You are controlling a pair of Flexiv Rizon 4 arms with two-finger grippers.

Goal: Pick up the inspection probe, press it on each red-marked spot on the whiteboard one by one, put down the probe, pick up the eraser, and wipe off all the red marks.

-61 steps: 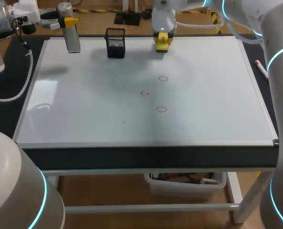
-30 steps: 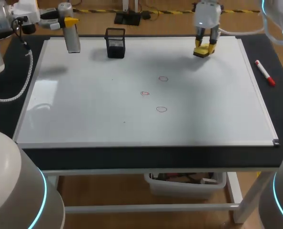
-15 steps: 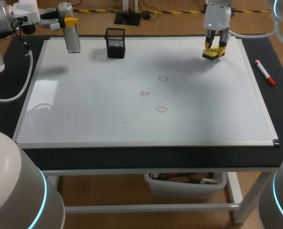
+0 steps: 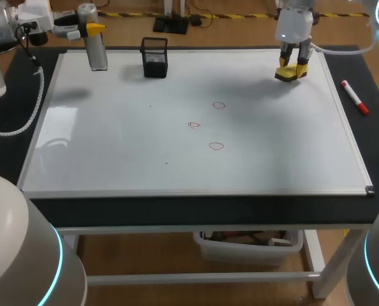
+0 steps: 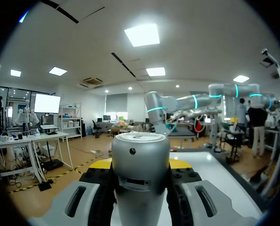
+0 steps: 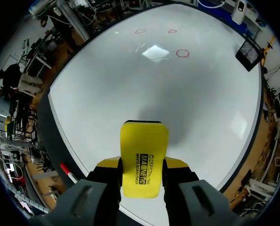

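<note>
The whiteboard [image 4: 177, 166] lies on the bench [image 4: 363, 140] and fills the middle of the frame. In the upper left, our left tool [image 4: 92, 30] grips the probe [image 4: 97, 54] at the board's far left corner. The mesh cup [image 4: 154, 57] stands on the board just right of the probe. In the upper right, our right tool [image 4: 291, 67] grips the eraser [image 4: 288, 75] near the far right corner. Three marks [image 4: 216, 146] sit right of centre, well apart from the eraser. A marker pen [image 4: 354, 97] lies on the bench, right of the board.

I see a glossy, smooth whiteboard [image 4: 113, 140], a matt silvery metal probe [image 5: 140, 165] and a smooth yellow plastic eraser [image 6: 144, 162].
</note>
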